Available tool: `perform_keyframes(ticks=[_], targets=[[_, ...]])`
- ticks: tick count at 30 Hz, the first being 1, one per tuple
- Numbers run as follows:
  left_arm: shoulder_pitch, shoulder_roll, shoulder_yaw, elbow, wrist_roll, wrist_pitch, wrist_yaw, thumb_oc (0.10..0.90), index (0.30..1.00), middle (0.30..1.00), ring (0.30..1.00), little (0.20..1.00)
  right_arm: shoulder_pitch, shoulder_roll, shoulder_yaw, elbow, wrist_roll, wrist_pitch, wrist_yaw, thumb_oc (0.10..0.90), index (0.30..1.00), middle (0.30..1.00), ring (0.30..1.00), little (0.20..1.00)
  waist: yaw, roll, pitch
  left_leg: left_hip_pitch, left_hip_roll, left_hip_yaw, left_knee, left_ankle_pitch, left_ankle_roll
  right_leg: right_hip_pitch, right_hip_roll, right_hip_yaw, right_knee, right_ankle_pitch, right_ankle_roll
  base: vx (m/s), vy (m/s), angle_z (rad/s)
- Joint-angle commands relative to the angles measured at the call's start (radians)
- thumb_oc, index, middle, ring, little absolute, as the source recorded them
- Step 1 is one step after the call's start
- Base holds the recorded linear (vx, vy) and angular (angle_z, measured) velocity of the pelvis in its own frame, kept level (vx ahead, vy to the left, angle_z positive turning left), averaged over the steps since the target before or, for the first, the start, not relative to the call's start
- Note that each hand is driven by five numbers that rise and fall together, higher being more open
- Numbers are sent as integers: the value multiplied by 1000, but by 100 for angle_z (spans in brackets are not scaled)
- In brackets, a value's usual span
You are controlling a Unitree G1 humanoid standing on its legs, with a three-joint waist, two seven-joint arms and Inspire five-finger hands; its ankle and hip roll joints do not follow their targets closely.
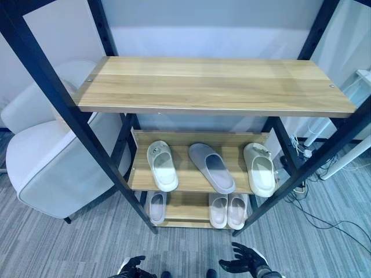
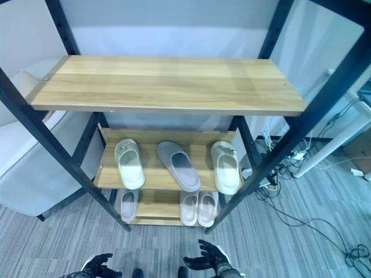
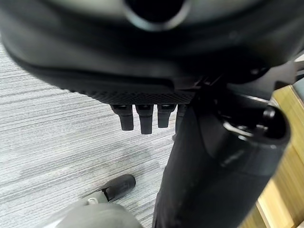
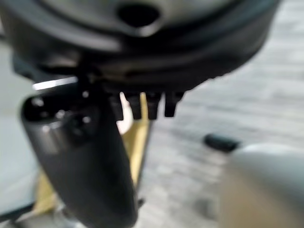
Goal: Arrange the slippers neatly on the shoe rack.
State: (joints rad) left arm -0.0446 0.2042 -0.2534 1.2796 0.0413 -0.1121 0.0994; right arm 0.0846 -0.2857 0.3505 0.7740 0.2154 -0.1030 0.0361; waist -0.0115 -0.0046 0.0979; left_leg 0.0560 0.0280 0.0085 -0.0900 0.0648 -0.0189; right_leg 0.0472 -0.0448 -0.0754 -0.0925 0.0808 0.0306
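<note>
- Looking at the middle shelf (image 1: 191, 184) of the shoe rack (image 1: 52, 87): cream slipper (image 1: 163, 165) on the left, grey slipper (image 1: 212, 167) skewed in the middle, second cream slipper (image 1: 260, 169) on the right.
- Bottom shelf (image 1: 185, 215): single pale slipper (image 1: 157, 207) left, paired slippers (image 1: 227, 210) touching side by side.
- I judge them light foam, soft, slightly grippy; best taken across the upper strap or by the heel edge.
- Left hand (image 1: 132, 267) well above the floor, fingers relaxed, holding nothing.
- Right hand (image 1: 243, 262) same, fingers spread, empty.
- White armchair (image 1: 40, 162) just beside the rack's left.
</note>
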Motion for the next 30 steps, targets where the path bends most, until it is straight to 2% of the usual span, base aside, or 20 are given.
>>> perform_keyframes(ticks=[1, 9, 11, 15, 16, 18, 19, 20, 21, 25, 27, 28, 29, 30], targets=[[-20, 3, -14, 43, 17, -16, 10, 800, 900, 900, 900, 900, -36, -17, 10, -88, -24, -77, 4, 800, 900, 900, 900, 900, 29, -25, -24, 10, 8, -4, 3, -70, -23, 27, -35, 50, 49, -106, 91, -16, 47, 2], [-49, -16, -52, 39, 32, -23, -1, 800, 900, 900, 900, 900, -82, -34, 156, -217, -30, -83, 91, 800, 900, 900, 900, 900, 45, -44, -22, -30, -9, -13, 3, -66, -30, 16, -43, 25, 13, -90, 102, -46, 22, 2], [-45, -21, -68, 48, 67, -17, -6, 800, 900, 900, 900, 900, -98, -54, 199, -302, -41, -84, 113, 800, 900, 900, 900, 900, 52, -48, -18, -29, -7, -13, 3, -64, -32, 21, -44, 19, 9, -89, 104, -5, 21, 11], [-41, -21, -70, 50, 78, -18, -4, 800, 900, 900, 900, 900, -107, -66, 214, -365, -46, -85, 119, 800, 900, 900, 900, 900, 59, -50, -18, -29, -7, -16, 3, -64, -32, 24, -44, 17, 6, -89, 105, -2, 6, 1], [-38, -20, -57, 63, 78, -16, -5, 800, 900, 900, 900, 900, -123, -83, 228, -445, -41, -92, 132, 800, 900, 900, 900, 900, 70, -55, -18, -30, -6, -18, 3, -62, -34, 22, -43, 15, 5, -90, 106, 0, 0, 0], [-37, -19, -52, 67, 80, -15, -4, 800, 900, 900, 900, 900, -128, -93, 230, -478, -36, -95, 138, 800, 900, 900, 900, 900, 72, -57, -18, -30, -5, -18, 3, -62, -35, 23, -43, 14, 5, -90, 106, -15, 4, 8], [-34, -13, -35, 70, 84, -16, -5, 800, 900, 900, 900, 900, -154, -151, 243, -603, -66, -123, 151, 800, 900, 900, 900, 900, 80, -61, -17, -32, -3, -18, 3, -62, -36, 22, -42, 14, 5, -93, 107, -12, 4, 11], [-34, -15, -35, 70, 85, -16, -5, 800, 900, 900, 900, 900, -151, -155, 241, -608, -65, -120, 152, 800, 900, 900, 900, 900, 80, -60, -17, -31, -3, -18, 3, -62, -36, 23, -42, 14, 5, -93, 107, 7, -7, 11], [-27, -10, -15, 70, 95, -23, -4, 800, 900, 900, 900, 900, -147, -229, 228, -730, -110, -164, 161, 800, 900, 900, 900, 900, 84, -65, -20, -31, -1, -21, 3, -63, -38, 24, -42, 10, 5, -96, 108, 14, -10, 6], [-18, -12, -2, 73, 101, -26, -10, 800, 900, 900, 900, 900, -133, -303, 150, -871, -186, -185, 129, 800, 900, 900, 900, 900, 85, -64, -26, -30, 0, -23, 3, -64, -39, 28, -42, 2, 5, -99, 110, 8, 2, 6], [-7, -20, 8, 79, 103, -31, -16, 800, 900, 900, 900, 900, -119, -331, 61, -939, -255, -211, 60, 800, 900, 900, 900, 900, 83, -63, -31, -31, 1, -25, 3, -56, -38, 27, -43, -3, 5, -90, 111, 47, 15, 7], [-6, -21, 7, 79, 103, -31, -16, 800, 900, 900, 900, 900, -117, -332, 61, -940, -255, -210, 60, 800, 900, 900, 900, 900, 84, -63, -33, -26, 1, -25, 3, -65, -39, 32, -43, -3, 5, -98, 111, 51, 20, 7], [-1, -22, 14, 76, 107, -32, -14, 800, 900, 900, 900, 900, -113, -345, -2, -978, -314, -218, 13, 800, 900, 900, 900, 900, 84, -63, -33, -30, 0, -26, 3, -56, -38, 29, -43, -9, 5, -90, 111, 59, 8, 5], [0, -22, 13, 76, 107, -32, -14, 800, 900, 900, 900, 900, -110, -345, -2, -979, -314, -218, 13, 800, 900, 900, 900, 900, 85, -63, -34, -25, 1, -26, 3, -66, -38, 34, -42, -9, 5, -98, 111, 26, 16, 5]])
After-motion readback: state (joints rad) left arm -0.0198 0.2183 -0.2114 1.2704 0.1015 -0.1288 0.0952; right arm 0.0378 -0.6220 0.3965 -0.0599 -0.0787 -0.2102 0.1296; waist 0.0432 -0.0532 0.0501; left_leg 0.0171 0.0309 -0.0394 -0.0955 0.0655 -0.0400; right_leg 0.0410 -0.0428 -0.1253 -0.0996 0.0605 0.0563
